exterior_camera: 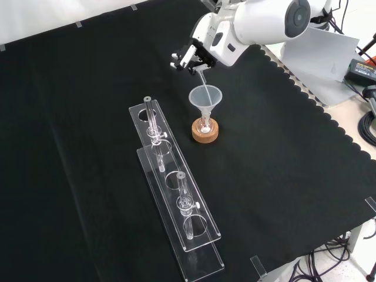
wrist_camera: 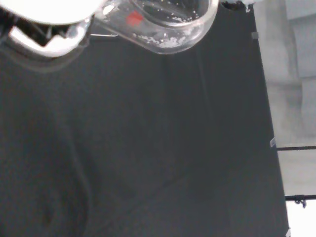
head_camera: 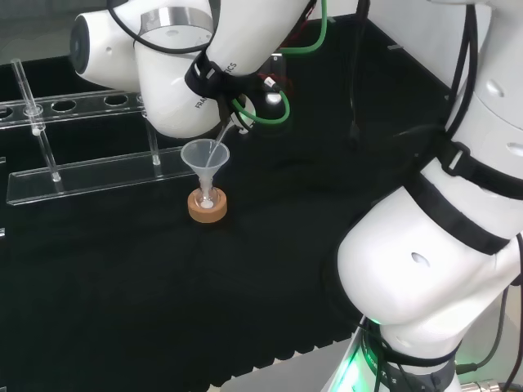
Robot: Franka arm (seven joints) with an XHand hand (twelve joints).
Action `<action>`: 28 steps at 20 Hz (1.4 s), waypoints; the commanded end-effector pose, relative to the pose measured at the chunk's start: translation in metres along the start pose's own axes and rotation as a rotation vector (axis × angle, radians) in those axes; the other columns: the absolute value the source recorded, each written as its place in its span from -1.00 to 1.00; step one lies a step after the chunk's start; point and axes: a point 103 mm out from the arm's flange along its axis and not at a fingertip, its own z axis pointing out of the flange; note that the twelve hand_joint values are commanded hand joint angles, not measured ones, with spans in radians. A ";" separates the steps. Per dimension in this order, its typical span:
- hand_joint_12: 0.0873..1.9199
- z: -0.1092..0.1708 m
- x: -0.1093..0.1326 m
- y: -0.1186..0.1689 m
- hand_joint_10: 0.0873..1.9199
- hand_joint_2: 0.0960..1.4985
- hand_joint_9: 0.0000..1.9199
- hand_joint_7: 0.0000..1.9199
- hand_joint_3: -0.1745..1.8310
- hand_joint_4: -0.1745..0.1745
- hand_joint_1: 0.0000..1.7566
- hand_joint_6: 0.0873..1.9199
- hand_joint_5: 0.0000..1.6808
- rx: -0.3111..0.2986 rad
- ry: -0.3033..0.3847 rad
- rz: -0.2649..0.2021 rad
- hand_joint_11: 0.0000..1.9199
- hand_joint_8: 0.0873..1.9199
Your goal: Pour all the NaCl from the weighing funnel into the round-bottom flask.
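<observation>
Tilting 1 weighing funnel (wrist_camera: 168,24) w/ white grains, hand (exterior_camera: 191,57) clamped on it; below: 1 conical funnel (exterior_camera: 205,97), 1 flask (exterior_camera: 204,124), 1 cork ring (exterior_camera: 205,131). Partly legible print on the arm.

Laboratory setting, tabletop (exterior_camera: 88,88) draped in black cloth, clear acrylic test-tube racks (exterior_camera: 176,202) with glass tubes at 7 o'clock, plastic funnel (exterior_camera: 205,97) in a flask on a cork ring (exterior_camera: 205,130) at centre, cables at 3 o'clock

Hand (exterior_camera: 191,59) tilts weighing funnel (exterior_camera: 200,75) over flask's funnel (exterior_camera: 205,97).
</observation>
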 end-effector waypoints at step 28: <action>0.38 -0.031 0.001 0.007 -0.87 -0.47 0.51 0.92 0.05 1.00 0.33 -0.66 0.76 -0.077 -0.328 -0.007 -0.56 -0.99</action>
